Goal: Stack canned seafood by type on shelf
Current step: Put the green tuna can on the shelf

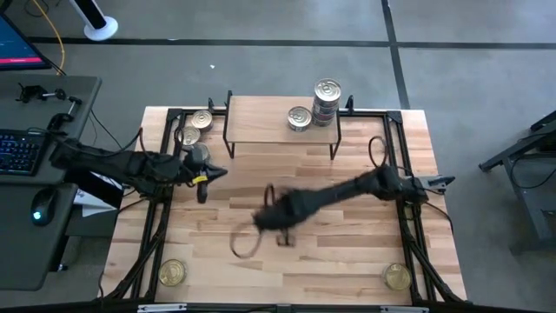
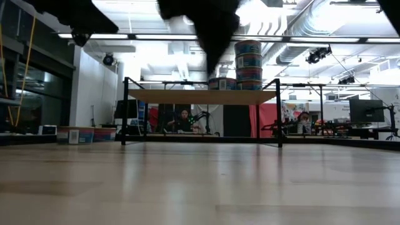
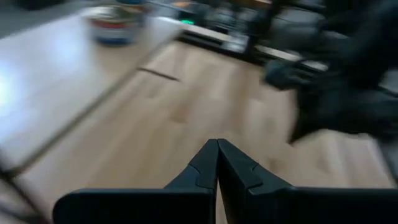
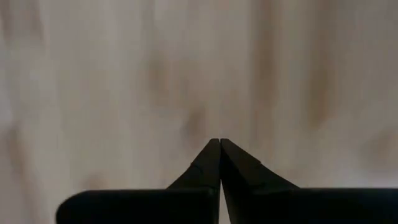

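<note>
The plank tabletop point(image 1: 347, 252) is bare across its middle and front, giving open room between the shelf and the front edge; a black frame rail runs just inside each side edge. The shelf point(image 1: 261, 122), a light board on thin black legs, stands at the back centre, and the low view shows a clear gap under it between its legs. Tins can be seen from above: a tall stack point(image 1: 327, 100) on the right part of the shelf, which the low view shows as three tins point(image 2: 248, 59) high, a single tin point(image 1: 299, 117) just beside that stack on the shelf, three gold-lidded tins point(image 1: 195, 127) on the tabletop just left of the shelf by the left rail, one tin point(image 1: 172, 273) near the front left corner and one tin point(image 1: 397, 276) near the front right corner. The left tool point(image 1: 207, 176) hangs over the left part of the tabletop, in front of the three loose tins, its fingers point(image 3: 205, 167) pressed together on nothing. The right tool point(image 1: 263, 217) reaches across to the middle of the tabletop, blurred, its fingers point(image 4: 208, 163) also closed and empty above bare wood. A desk with a keyboard point(image 1: 19, 149) and mouse stands off the left side.
</note>
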